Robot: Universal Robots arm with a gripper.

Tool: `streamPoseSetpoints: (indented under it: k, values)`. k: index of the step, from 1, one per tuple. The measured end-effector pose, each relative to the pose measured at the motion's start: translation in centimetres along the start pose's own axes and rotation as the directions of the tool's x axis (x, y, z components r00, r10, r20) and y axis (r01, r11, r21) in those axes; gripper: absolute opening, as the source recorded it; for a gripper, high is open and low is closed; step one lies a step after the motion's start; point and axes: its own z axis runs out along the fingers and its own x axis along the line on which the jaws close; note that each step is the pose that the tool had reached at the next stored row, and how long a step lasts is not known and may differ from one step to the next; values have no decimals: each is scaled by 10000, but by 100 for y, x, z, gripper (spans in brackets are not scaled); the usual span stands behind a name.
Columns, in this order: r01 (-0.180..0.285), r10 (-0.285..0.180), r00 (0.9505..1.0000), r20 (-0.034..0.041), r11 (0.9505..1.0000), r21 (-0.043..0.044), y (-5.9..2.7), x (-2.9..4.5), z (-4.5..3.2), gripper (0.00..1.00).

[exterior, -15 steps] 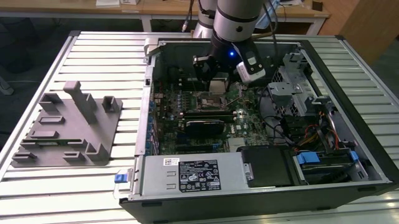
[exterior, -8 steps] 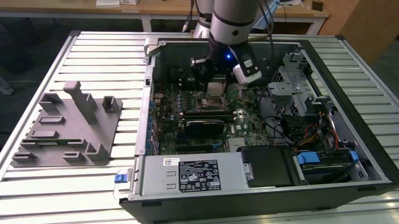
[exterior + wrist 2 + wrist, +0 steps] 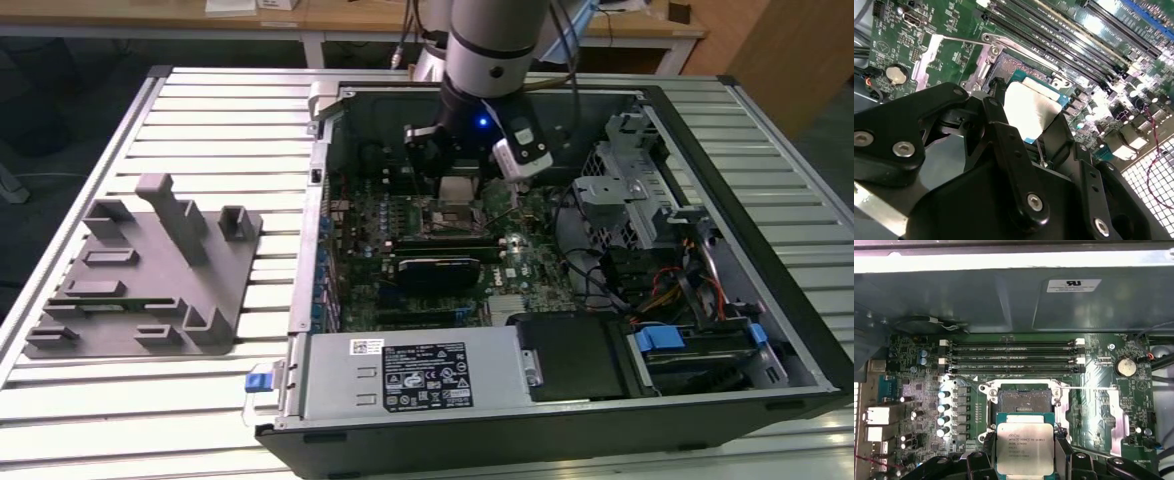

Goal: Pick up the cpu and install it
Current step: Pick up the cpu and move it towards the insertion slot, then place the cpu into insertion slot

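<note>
The cpu (image 3: pixel 1025 440) is a flat square chip with a silvery top and a greenish rim, and my gripper (image 3: pixel 1025 456) is shut on it, one black finger on each side. It hangs just above the motherboard, close beside the open square socket (image 3: pixel 1023 397), whose contact bed is bare. In the second wrist view the cpu (image 3: pixel 1030 102) sits between the fingers (image 3: pixel 998 92), overlapping the edge of the socket (image 3: pixel 1006 67). The exterior view has the gripper (image 3: pixel 461 188) low inside the open computer case, over the middle of the board.
The case (image 3: pixel 310 150) lies open on a slatted metal table. Memory slots (image 3: pixel 1014 354) run beside the socket, and its thin metal lever (image 3: pixel 1089 388) sticks out sideways. A power supply (image 3: pixel 414 375) and drive cage (image 3: pixel 641 190) take up part of the case. A grey fixture (image 3: pixel 147 270) stands at the exterior view's left.
</note>
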Motion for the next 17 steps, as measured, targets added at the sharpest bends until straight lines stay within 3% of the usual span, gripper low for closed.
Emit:
streamPoseSetpoints:
  k: [17]
  values:
    - [4,-4,10000,-2,10000,-24,39,19,33,55]
